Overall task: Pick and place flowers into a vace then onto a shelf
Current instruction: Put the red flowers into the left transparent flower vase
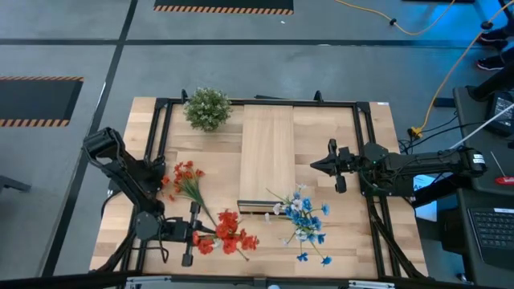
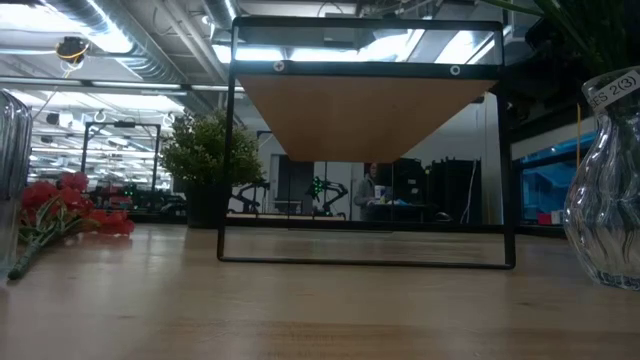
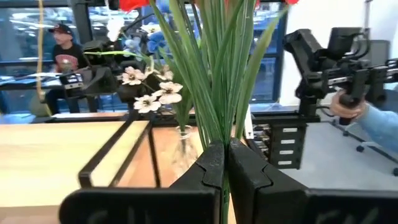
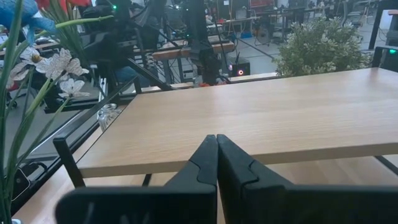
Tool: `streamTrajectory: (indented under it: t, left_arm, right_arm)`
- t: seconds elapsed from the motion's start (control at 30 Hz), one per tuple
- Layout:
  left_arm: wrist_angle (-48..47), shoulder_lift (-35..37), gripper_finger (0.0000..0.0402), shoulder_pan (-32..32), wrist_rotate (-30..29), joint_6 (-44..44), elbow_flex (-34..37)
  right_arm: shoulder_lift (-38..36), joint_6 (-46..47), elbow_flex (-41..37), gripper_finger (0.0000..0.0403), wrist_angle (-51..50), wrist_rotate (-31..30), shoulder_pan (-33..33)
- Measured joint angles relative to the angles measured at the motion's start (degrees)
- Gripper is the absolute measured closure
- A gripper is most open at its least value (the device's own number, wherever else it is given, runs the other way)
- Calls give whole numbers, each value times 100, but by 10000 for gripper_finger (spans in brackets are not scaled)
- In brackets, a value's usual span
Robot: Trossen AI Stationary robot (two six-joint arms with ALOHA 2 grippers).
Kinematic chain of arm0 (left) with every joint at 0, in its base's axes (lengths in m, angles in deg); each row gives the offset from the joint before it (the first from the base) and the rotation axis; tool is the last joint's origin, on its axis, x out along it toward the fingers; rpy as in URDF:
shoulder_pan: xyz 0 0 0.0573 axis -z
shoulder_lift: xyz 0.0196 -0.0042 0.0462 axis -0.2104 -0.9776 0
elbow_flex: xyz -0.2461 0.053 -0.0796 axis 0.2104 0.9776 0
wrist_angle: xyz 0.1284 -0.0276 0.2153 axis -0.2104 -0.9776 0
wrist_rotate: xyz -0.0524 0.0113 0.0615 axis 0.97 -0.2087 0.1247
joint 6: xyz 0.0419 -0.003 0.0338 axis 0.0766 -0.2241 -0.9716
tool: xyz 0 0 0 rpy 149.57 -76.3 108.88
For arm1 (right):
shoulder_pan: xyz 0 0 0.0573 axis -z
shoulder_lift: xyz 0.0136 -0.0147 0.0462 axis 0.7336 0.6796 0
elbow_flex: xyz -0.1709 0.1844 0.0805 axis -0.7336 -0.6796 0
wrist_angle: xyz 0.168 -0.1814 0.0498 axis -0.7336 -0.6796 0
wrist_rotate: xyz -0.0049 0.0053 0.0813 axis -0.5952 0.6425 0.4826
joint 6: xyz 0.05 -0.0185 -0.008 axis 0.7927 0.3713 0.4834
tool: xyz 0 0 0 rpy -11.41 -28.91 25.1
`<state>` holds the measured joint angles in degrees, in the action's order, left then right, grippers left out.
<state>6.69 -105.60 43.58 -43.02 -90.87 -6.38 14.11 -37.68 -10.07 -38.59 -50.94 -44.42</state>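
My left gripper (image 1: pixel 201 237) (image 3: pixel 225 155) is near the table's near-left corner, shut on a red-orange spray (image 1: pixel 229 238). Its blooms stand in a cluster above the fingers, and its lower end is hidden. A second red spray (image 1: pixel 185 178) (image 2: pixel 60 205) lies flat on the table. Blue and white flowers (image 1: pixel 303 221) (image 3: pixel 149 93) stand in a clear glass vase (image 2: pixel 608 210) (image 3: pixel 183 146) near the shelf's near end. The pale wood shelf (image 1: pixel 267 152) (image 2: pixel 365 115) sits raised on a black frame at mid-table. My right gripper (image 1: pixel 315 164) (image 4: pixel 216 149) is shut and touches nothing, level beside the shelf's right edge. My left gripper pinches the red spray's bundle of green stems (image 3: pixel 219 134) between its two fingers. The fingers come level from the table's left side and lie across the stems. The stems rise upright out of the hold, with the red blooms (image 3: pixel 134 5) above.
A round bushy green-white plant (image 1: pixel 207 108) (image 2: pixel 205 160) stands at the far edge, left of the shelf. A ribbed glass vessel (image 2: pixel 10 180) shows at the low view's left edge. People sit and stand beyond the table (image 3: pixel 62 53) (image 3: pixel 373 118).
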Motion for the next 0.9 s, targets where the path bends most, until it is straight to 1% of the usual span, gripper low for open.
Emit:
streamTrajectory:
  t: [0.07, 0.33, 0.43, 0.53, 0.73, 0.9]
  left_arm:
    - [4, -45, 398, -39, 151, 56, 0]
    - [3, -194, 398, -29, 201, 265, 0]
    - [16, -328, 398, -17, 375, 350, 0]
    - [293, -560, 398, -15, 383, 358, 0]
    - [1049, -957, 398, 29, 364, -51, 2]
    - [1051, -1030, 398, 44, 298, -56, 2]
  right_arm:
    - [0, 0, 0, 402, -7, 0, 0]
    - [0, 0, 0, 402, -87, 2, 0]
    - [0, 0, 0, 402, -85, 2, 0]
    - [-1, -2, 0, 402, -85, 2, 0]
    - [0, 0, 0, 402, -85, 2, 0]
    - [0, 0, 0, 402, -85, 2, 0]
